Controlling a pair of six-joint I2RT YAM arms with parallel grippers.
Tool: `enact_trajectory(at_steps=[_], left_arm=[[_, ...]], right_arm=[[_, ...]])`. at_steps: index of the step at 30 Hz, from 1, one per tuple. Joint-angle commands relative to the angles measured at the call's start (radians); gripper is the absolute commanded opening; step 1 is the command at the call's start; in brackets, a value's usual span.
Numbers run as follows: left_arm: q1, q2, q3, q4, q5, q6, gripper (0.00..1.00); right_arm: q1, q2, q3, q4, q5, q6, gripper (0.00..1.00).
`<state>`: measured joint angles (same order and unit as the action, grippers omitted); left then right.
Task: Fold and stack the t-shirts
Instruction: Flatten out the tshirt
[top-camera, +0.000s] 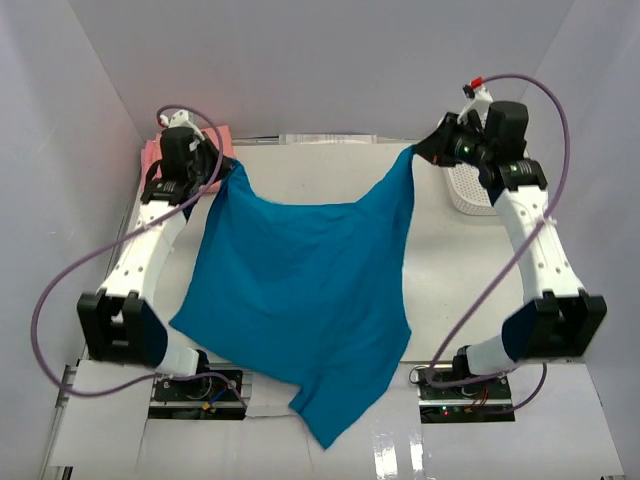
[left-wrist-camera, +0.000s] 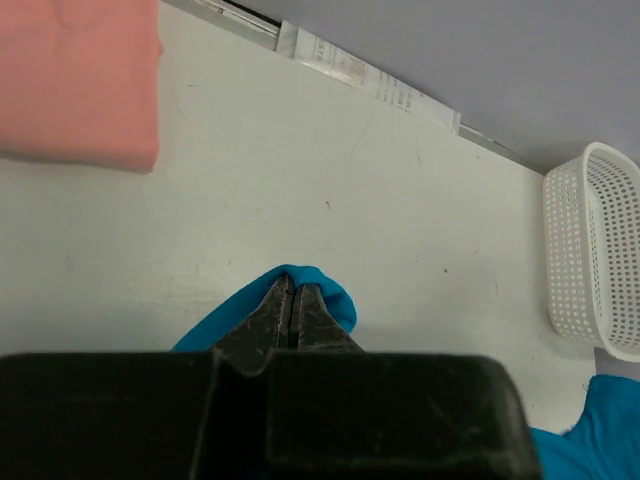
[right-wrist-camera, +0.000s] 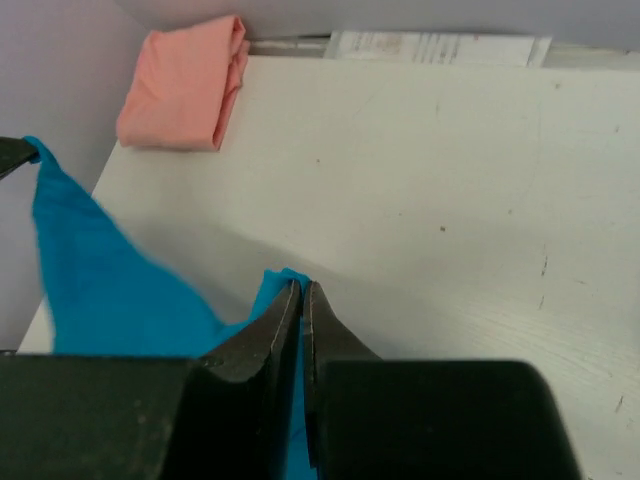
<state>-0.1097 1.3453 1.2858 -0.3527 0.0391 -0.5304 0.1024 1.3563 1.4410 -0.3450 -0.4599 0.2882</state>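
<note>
The left gripper (left-wrist-camera: 291, 283) and right gripper (right-wrist-camera: 301, 286) each pinch a corner of the teal tee (top-camera: 300, 290) - it hangs spread between them over the bench (top-camera: 450, 280), its lower end trailing past the near edge. A folded salmon tee (right-wrist-camera: 185, 85) lies far-left.

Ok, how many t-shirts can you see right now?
2: a teal one held spread out in the middle, and a folded salmon one at the far left corner. Another may be hidden in that pile.
</note>
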Motion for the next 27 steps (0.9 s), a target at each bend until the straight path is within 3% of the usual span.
enact_trajectory(at_steps=[1,6,7,9,10,12,14,15,17,18,20,21,23,25,27], left_arm=[[-0.005,0.127,0.18,0.098,0.058,-0.051,0.0],[-0.001,0.414,0.547,0.005,0.099,-0.051,0.0],[0.004,0.493,0.704,-0.035,0.126,-0.046,0.0],[0.007,0.577,0.905,-0.099,0.14,-0.042,0.0],[0.014,0.613,1.11,-0.135,0.137,-0.04,0.0],[0.039,0.643,1.208,-0.181,0.149,-0.078,0.0],[0.091,0.589,1.06,-0.148,0.203,-0.109,0.0],[0.1,0.553,0.969,-0.102,0.221,-0.118,0.0],[0.1,0.441,0.66,-0.022,0.219,-0.118,0.0],[0.102,0.402,0.552,0.01,0.231,-0.125,0.0],[0.1,0.29,0.272,0.065,0.235,-0.128,0.0],[0.1,0.25,0.185,0.084,0.239,-0.128,0.0],[0.1,0.145,-0.03,0.086,0.232,-0.12,0.0],[0.094,0.098,-0.144,0.078,0.248,-0.117,0.0],[0.093,0.071,-0.276,0.049,0.26,-0.114,0.0]], right_arm=[[-0.024,0.143,0.282,0.091,-0.065,0.057,0.08],[-0.052,0.38,0.666,0.051,-0.198,0.091,0.08],[-0.052,0.439,0.831,0.037,-0.216,0.097,0.08],[-0.067,0.527,1.005,0.024,-0.227,0.114,0.08],[-0.094,0.538,1.06,0.05,-0.247,0.176,0.08],[-0.156,0.486,1.006,0.173,-0.295,0.233,0.08],[-0.181,0.402,0.849,0.242,-0.281,0.218,0.08],[-0.182,0.327,0.685,0.259,-0.273,0.203,0.08],[-0.182,0.264,0.513,0.285,-0.305,0.201,0.08],[-0.182,0.185,0.301,0.354,-0.315,0.213,0.08],[-0.181,0.094,0.085,0.426,-0.325,0.245,0.08],[-0.181,0.011,-0.086,0.42,-0.326,0.243,0.08],[-0.175,-0.061,-0.242,0.381,-0.325,0.249,0.08],[-0.147,-0.147,-0.472,0.347,-0.338,0.249,0.08],[-0.126,-0.189,-0.583,0.263,-0.307,0.189,0.08]])
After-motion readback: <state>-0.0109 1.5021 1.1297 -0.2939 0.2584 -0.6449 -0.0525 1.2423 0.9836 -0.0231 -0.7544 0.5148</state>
